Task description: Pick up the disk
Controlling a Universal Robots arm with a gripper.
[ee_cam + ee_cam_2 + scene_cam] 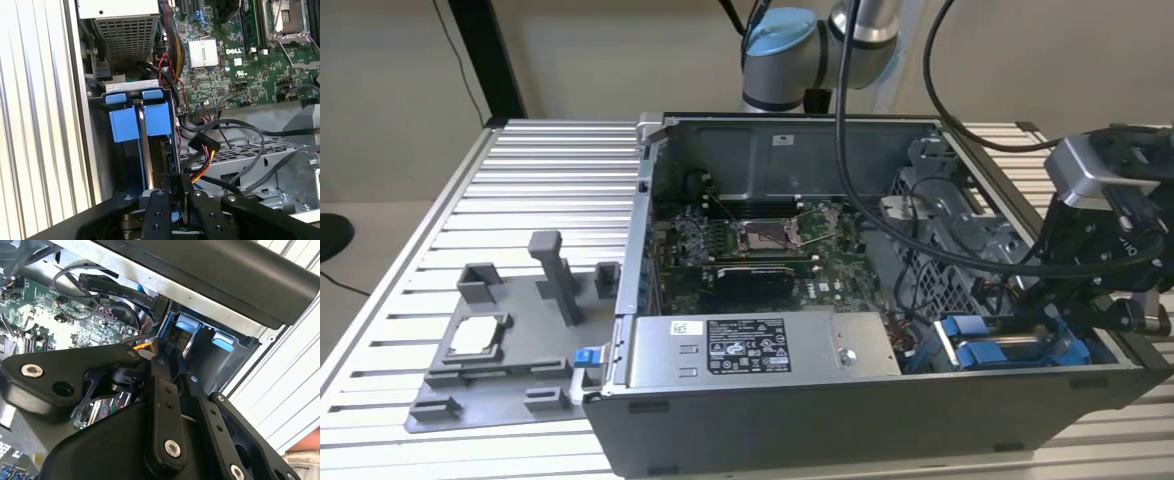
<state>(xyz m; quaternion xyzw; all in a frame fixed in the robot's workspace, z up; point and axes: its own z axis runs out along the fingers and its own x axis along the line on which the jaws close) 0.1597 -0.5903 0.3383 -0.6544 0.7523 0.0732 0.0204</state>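
Note:
The disk (157,120) stands on edge in the drive bay of the open computer case (854,420), in a bright blue carrier beside a second blue carrier (123,125). In the exterior view the blue carriers (1001,352) lie at the case's front corner, on the exterior view's right. My gripper (1047,322) reaches down into that bay. In the first wrist view my gripper (175,181) has its black fingers (159,210) drawn close together at the near end of the disk's carrier, with a sliver of blue between them. In the second wrist view my gripper (162,347) sits just short of the blue tabs (187,322).
A long grey power-supply box (761,345) lies along the case front, next to the bay. Behind it is the motherboard (761,245). Black, red and yellow cables (212,150) run close beside my fingers. A grey fixture plate (507,370) holding a small silver chip (474,335) rests on the slatted table (534,180).

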